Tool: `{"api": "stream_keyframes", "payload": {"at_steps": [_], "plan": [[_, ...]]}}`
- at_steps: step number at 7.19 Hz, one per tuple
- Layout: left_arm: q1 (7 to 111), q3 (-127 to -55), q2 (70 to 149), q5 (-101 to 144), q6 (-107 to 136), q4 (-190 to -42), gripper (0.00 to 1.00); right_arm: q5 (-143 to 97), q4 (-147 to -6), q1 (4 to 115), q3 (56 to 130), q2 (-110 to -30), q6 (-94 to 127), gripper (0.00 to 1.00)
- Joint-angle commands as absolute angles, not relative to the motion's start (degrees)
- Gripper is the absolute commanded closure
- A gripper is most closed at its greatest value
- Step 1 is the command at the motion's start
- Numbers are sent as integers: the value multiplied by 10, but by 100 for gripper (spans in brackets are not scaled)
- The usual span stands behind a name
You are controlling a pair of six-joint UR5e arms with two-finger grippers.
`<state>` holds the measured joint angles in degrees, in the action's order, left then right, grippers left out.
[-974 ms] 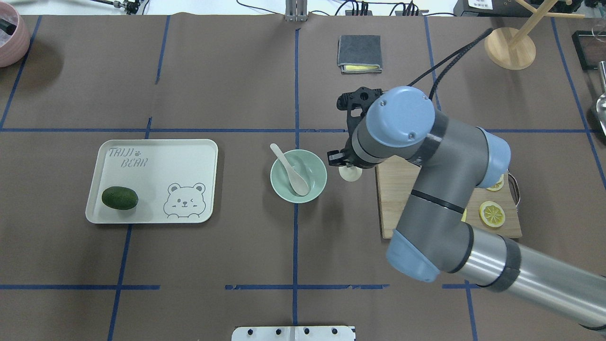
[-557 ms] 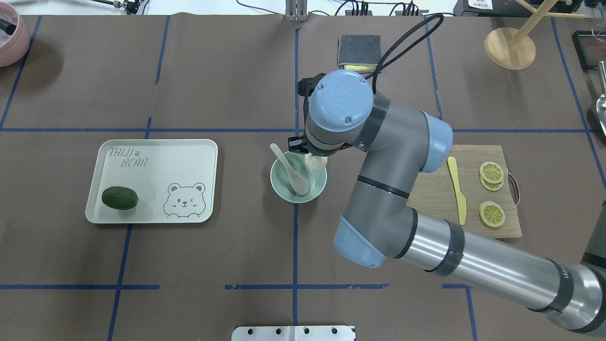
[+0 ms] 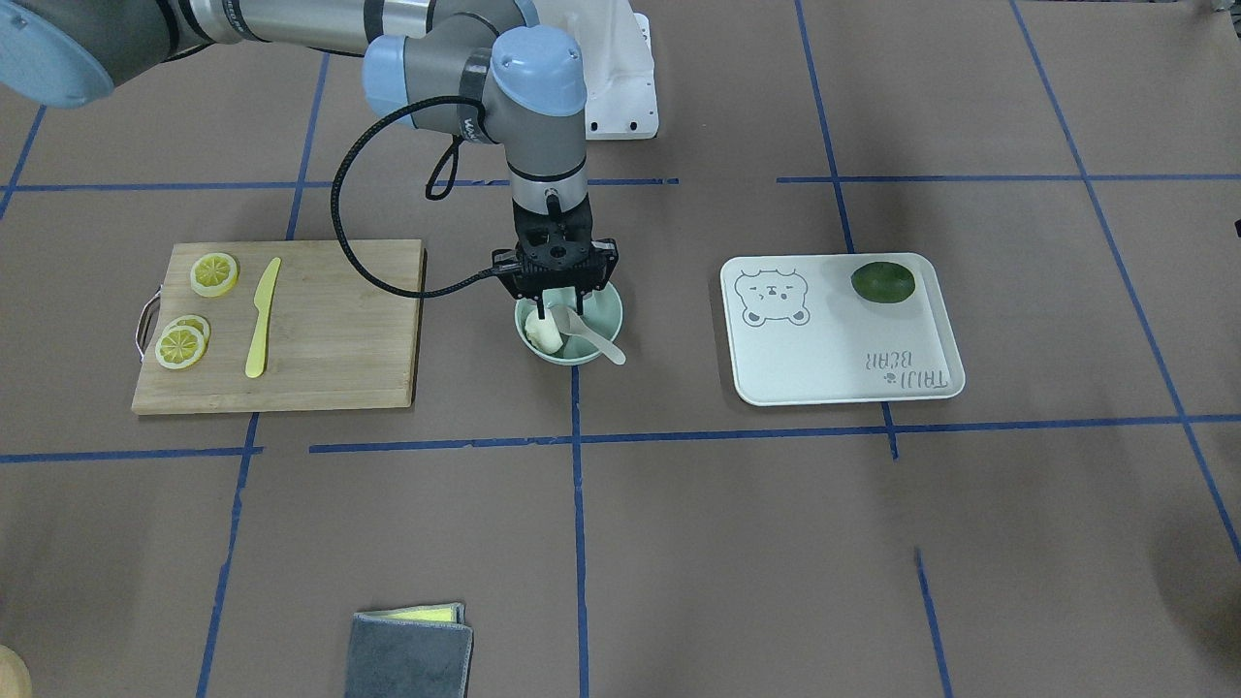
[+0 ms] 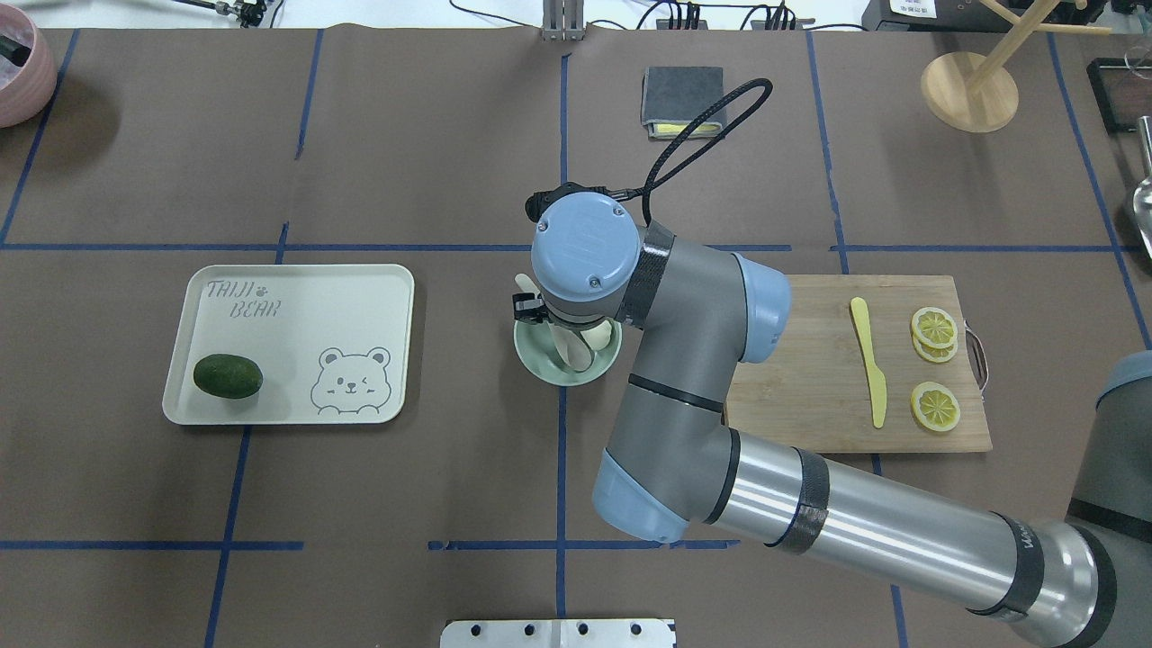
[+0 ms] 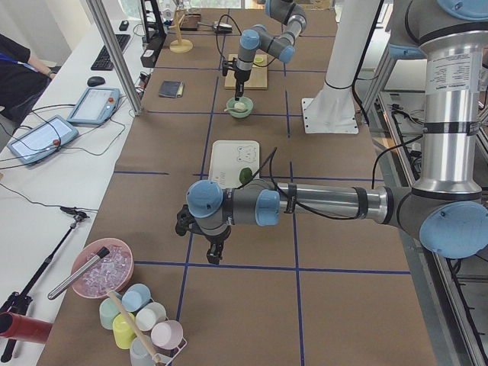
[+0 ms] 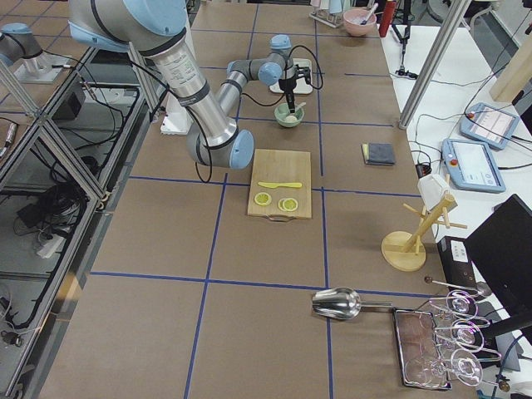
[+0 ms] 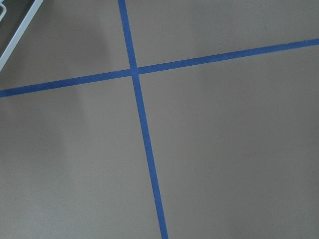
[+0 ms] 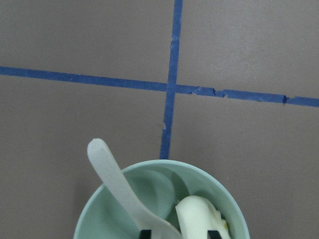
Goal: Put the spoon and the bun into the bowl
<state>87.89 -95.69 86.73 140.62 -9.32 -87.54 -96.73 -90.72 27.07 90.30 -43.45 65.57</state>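
Front-facing: right gripper (image 3: 554,294) points straight down over the mint-green bowl (image 3: 611,308), left of frame centre. Bun (image 3: 542,334) lies in the bowl's left half. Spoon (image 3: 593,341) is beside it, handle over the lower-right rim.
Overhead: the wrist covers the upper part of the bowl; bun and spoon scoop peek out below it.
Right wrist: fingertips (image 8: 145,232) spread at the bottom edge, bun by the right-hand one, clear of the other. Jaws apart, gripping nothing.
Exterior left: left gripper (image 5: 216,255) well above the table (image 5: 252,305), lower centre; can't tell its opening.
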Motion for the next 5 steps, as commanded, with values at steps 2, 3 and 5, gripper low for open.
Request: {"api": "stream_keyframes", "payload": {"at_steps": [2, 3, 5], "plan": [[879, -958, 869, 1405, -98, -876, 0, -996, -909, 320, 919, -436, 629, 0], [879, -957, 868, 1401, -98, -875, 0, -1049, -909, 362, 928, -458, 580, 0], [879, -961, 870, 1395, -98, -875, 0, -1132, -906, 469, 954, -536, 434, 0]]}}
